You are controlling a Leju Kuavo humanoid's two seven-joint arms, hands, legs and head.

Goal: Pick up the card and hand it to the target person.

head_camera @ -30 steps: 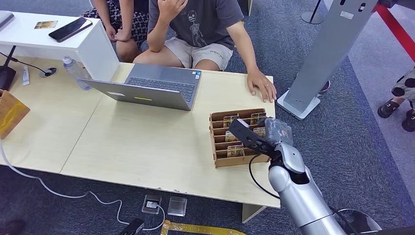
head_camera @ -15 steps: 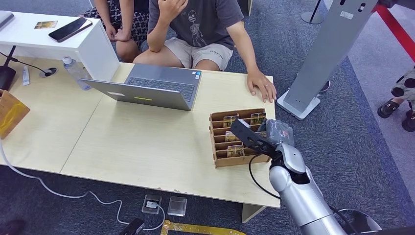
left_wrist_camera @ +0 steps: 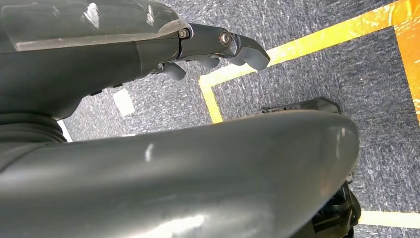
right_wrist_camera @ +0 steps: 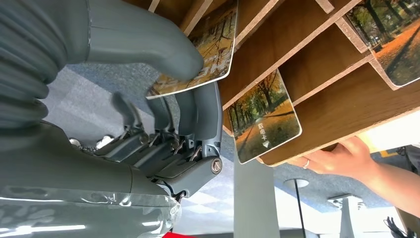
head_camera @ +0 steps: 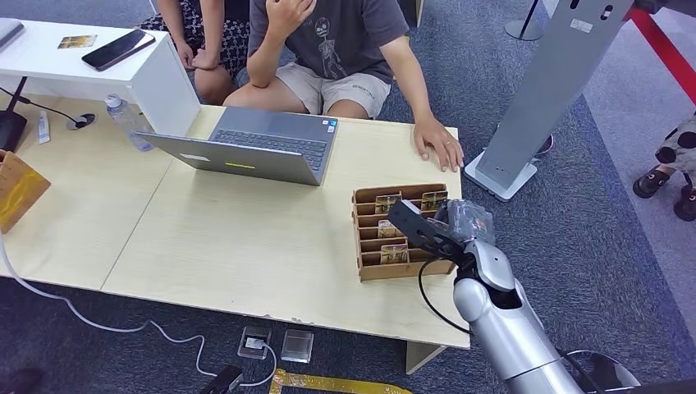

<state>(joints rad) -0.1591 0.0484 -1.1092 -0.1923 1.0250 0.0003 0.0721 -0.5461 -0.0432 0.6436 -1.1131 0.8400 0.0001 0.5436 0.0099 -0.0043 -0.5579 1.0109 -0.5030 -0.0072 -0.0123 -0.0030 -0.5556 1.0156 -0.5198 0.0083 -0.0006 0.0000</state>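
Right hand (right_wrist_camera: 163, 89): I see thumb and fingers pinching a card (right_wrist_camera: 208, 49) in the rack (head_camera: 400, 232), upright slots easing extraction.
Left hand (left_wrist_camera: 218, 47): hanging idle, fingers open, holding nothing.

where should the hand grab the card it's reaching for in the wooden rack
By the free edge that sticks out of its slot. The card stands on edge in the wooden rack, so only that strip is exposed. Pinch it across its flat faces, as the right hand seems to be doing with thumb against fingers, then draw it out along the slot.
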